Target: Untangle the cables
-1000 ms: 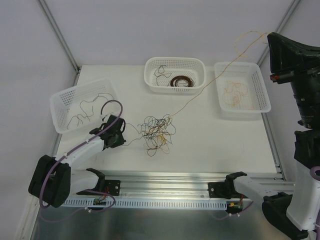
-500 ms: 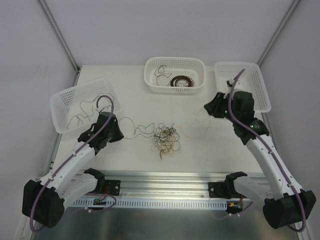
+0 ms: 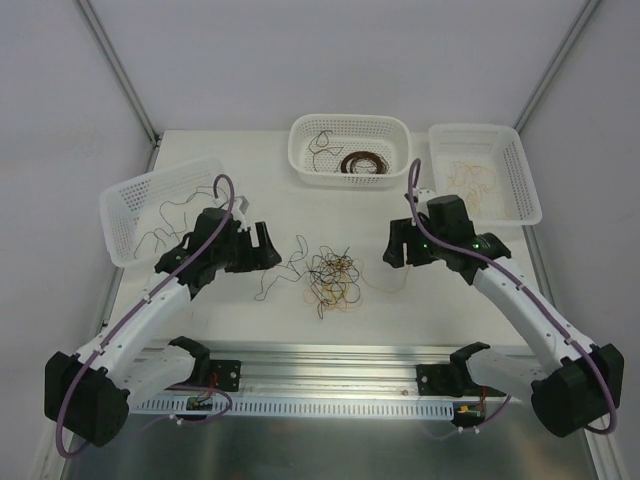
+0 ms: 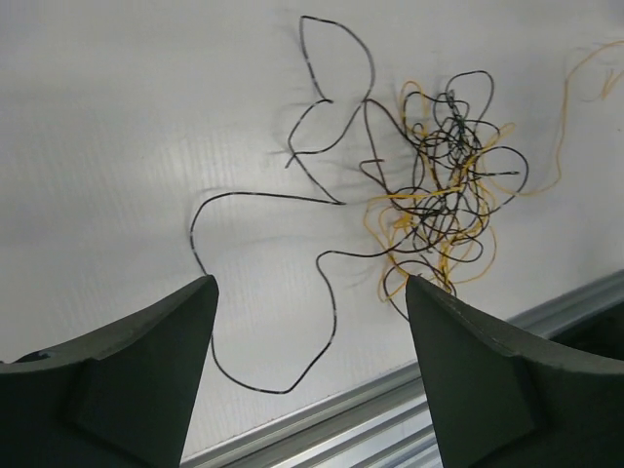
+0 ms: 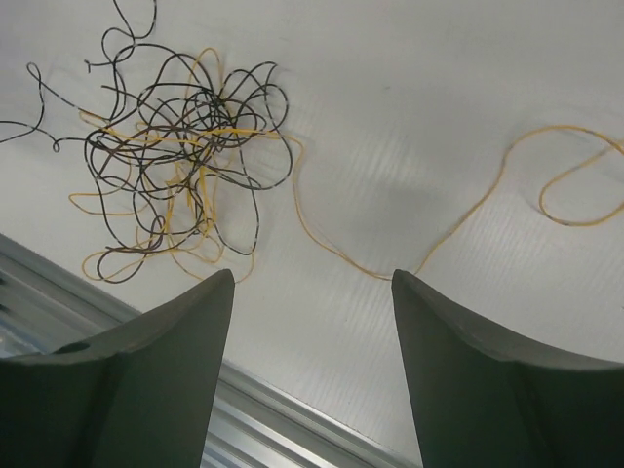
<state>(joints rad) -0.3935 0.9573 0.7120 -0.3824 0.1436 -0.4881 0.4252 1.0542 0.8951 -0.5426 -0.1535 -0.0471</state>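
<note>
Your left gripper [image 3: 262,245] and right gripper [image 3: 393,247]: both released, empty. Pinch black strand [image 4: 263,194] at 9 o'clock of cable clump [image 3: 333,277], yellow strand [image 5: 458,226] at 3 o'clock; part slowly.

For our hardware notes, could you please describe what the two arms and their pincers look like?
Both the left arm and right arm have white links, black joints and a purple hose looping alongside. The left pincer and right pincer each have two broad, dark wedge-shaped fingers.
</note>
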